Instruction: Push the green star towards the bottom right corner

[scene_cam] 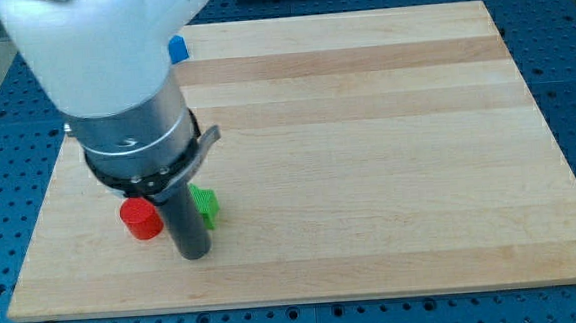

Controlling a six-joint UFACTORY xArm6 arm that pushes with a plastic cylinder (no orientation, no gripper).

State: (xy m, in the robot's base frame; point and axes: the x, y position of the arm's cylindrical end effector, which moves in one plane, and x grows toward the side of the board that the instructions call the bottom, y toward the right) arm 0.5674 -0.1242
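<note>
three blocks: my tip (194, 253) touches green star (205, 204), beside red cylinder (141, 219), blue block (178, 49) apart.

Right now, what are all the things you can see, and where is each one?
Wooden board: one, light wood, fills most of the view.
Green star: one, green, near the board's bottom left, partly hidden behind the rod.
Red block: one, red, looks like a cylinder, left of the rod.
Blue block: one, blue, at the board's top left, mostly hidden by the arm; shape unclear.
Blue pegboard table: one, blue with holes, around the board.
My arm: one, white and grey, the view's top left.
My tip: one, dark, just below and left of the green star.
</note>
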